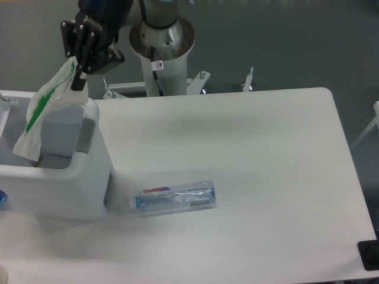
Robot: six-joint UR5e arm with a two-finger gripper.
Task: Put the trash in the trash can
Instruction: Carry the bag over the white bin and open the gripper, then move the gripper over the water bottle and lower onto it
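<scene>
Plastic bag (42,112) hangs from my gripper (77,74), pinched by its top edge at upper left, over the white trash can (89,177). Below, near center, the bottle (173,198) lies on the table (266,177).

bag (44,109): thin clear plastic film, glossy | bottle (173,198): clear crinkled plastic, shiny | bin (71,177): smooth white plastic, satin | table (249,165): matt white
</scene>
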